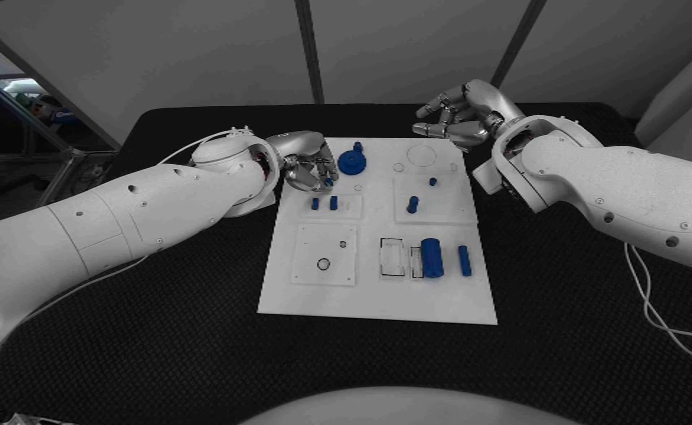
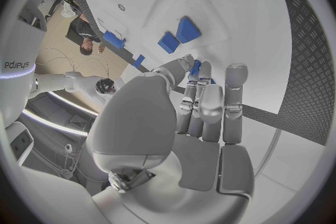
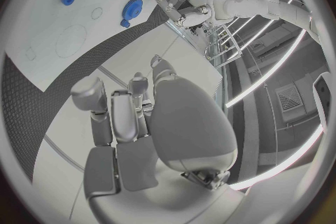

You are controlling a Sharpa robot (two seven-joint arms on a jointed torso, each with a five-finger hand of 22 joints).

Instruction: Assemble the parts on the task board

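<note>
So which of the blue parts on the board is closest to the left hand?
The small blue part near the task board's far edge, just under the left hand. The other blue pieces lie farther from that hand.

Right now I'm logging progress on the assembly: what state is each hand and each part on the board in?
left hand: at the board's far left corner, fingers on a small blue part
right hand: fingers curled, holding nothing, beyond the board
blue gear: standing on the board
large blue cylinder: lying on the board
task board: flat on the table

White board (image 1: 378,295) flat mid-surface, small blue pieces (image 1: 430,257) scattered on it, round knob (image 1: 352,161) near far edge.
</note>
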